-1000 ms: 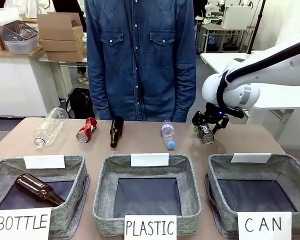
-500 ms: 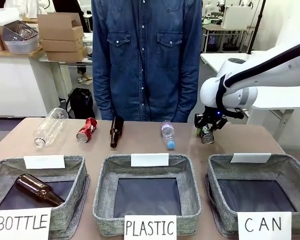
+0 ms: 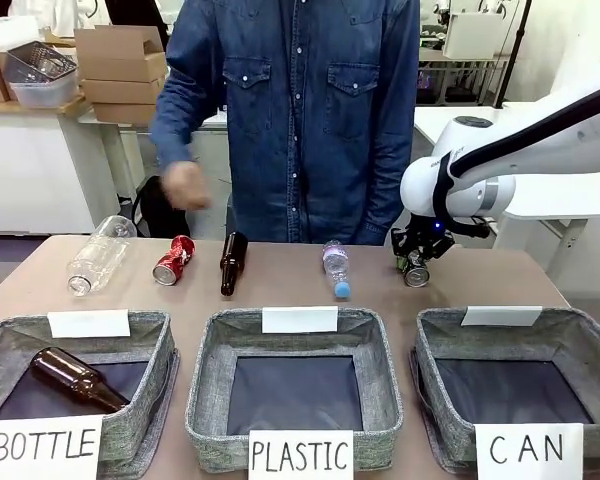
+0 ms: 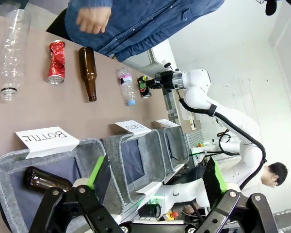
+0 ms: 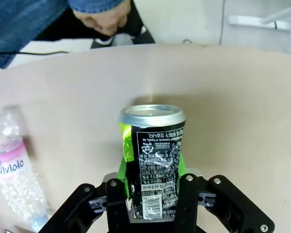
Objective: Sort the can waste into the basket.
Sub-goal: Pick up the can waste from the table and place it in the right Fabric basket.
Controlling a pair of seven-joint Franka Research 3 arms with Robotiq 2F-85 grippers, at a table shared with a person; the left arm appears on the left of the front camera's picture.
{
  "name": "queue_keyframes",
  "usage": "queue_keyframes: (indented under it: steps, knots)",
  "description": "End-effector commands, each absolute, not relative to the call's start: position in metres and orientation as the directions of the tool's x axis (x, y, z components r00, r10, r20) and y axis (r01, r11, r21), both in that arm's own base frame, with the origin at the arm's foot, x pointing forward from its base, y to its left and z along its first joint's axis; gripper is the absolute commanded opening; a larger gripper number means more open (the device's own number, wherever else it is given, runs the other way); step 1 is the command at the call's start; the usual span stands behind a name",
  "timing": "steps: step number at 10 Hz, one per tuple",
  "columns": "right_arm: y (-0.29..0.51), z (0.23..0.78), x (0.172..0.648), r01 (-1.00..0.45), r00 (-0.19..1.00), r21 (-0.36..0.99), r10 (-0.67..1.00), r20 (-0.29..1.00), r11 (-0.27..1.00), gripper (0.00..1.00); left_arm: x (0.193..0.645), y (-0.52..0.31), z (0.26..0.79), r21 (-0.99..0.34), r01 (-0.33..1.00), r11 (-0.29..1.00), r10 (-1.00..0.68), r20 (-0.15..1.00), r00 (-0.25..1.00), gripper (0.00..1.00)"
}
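Observation:
My right gripper [image 3: 415,262] is shut on a black can [image 3: 415,271] with a silver top and green marks, low over the far right of the table. In the right wrist view the can [image 5: 153,153] sits clamped between both fingers [image 5: 117,194]. A dented red can [image 3: 173,260] lies at the far left of the table, also seen as the red can [image 4: 56,68] from the left wrist. The grey basket [image 3: 580,345] signed "CAN" stands front right with nothing in it. My left gripper [image 4: 156,167] hangs open above the baskets, holding nothing.
A big clear plastic bottle [image 3: 100,253], a brown bottle [image 3: 232,262] and a small plastic bottle [image 3: 335,268] lie in the far row. The BOTTLE basket [image 3: 150,330] holds a brown bottle [image 3: 75,378]. The PLASTIC basket [image 3: 205,385] stands in the middle. The person's hand [image 3: 185,185] hovers above the far left.
The person leaned over and raised a hand above the left of the table. My right gripper closed on the black can.

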State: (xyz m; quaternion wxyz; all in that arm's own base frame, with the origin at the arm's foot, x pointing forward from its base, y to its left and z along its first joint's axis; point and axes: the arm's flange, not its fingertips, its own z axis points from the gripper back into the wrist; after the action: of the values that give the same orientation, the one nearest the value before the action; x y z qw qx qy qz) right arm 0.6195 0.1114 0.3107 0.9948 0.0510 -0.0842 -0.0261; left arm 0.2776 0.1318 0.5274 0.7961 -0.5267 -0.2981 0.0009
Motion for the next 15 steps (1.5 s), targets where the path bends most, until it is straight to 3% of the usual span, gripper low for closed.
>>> queue_keyframes:
  steps: [1,3,5,6,7,9,10,11,12,15]
  knots:
    - [0.112,0.31,0.62,0.076,0.98,0.083,-0.09,0.179,0.994,0.33,0.277,0.13,0.527,-0.834,0.336,0.439,0.315,0.492,0.812,1.0]
    - [0.093,0.349,0.59,0.004,0.983,0.139,-0.029,0.18,0.99,0.33,0.277,0.13,0.527,-0.834,0.336,0.439,0.315,0.492,0.812,1.0]
    - [0.062,0.424,0.507,-0.174,0.98,0.24,0.144,0.139,0.955,0.33,0.277,0.13,0.527,-0.834,0.336,0.439,0.315,0.492,0.812,1.0]
    - [0.054,0.445,0.463,-0.284,0.958,0.281,0.284,0.039,0.917,0.33,0.277,0.13,0.527,-0.834,0.336,0.439,0.315,0.492,0.812,1.0]
    - [0.047,0.458,0.424,-0.414,0.898,0.281,0.439,-0.03,0.866,0.33,0.277,0.13,0.527,-0.834,0.336,0.439,0.315,0.492,0.812,1.0]
    - [0.04,0.467,0.364,-0.68,0.618,0.438,0.781,-0.088,0.588,0.33,0.277,0.13,0.527,-0.834,0.336,0.439,0.315,0.492,0.812,1.0]
    - [0.037,0.457,0.348,-0.79,0.446,0.414,0.887,-0.117,0.452,0.33,0.277,0.13,0.527,-0.834,0.336,0.439,0.315,0.492,0.812,1.0]
    - [0.038,0.448,0.339,-0.834,0.371,0.392,0.92,-0.125,0.389,0.33,0.277,0.13,0.527,-0.834,0.336,0.439,0.315,0.492,0.812,1.0]
    - [0.039,0.445,0.334,-0.852,0.328,0.398,0.939,-0.102,0.34,0.33,0.277,0.13,0.527,-0.834,0.336,0.439,0.315,0.492,0.812,1.0]
    - [0.038,0.443,0.331,-0.851,0.349,0.399,0.936,-0.055,0.341,0.33,0.277,0.13,0.527,-0.834,0.336,0.439,0.315,0.492,0.812,1.0]
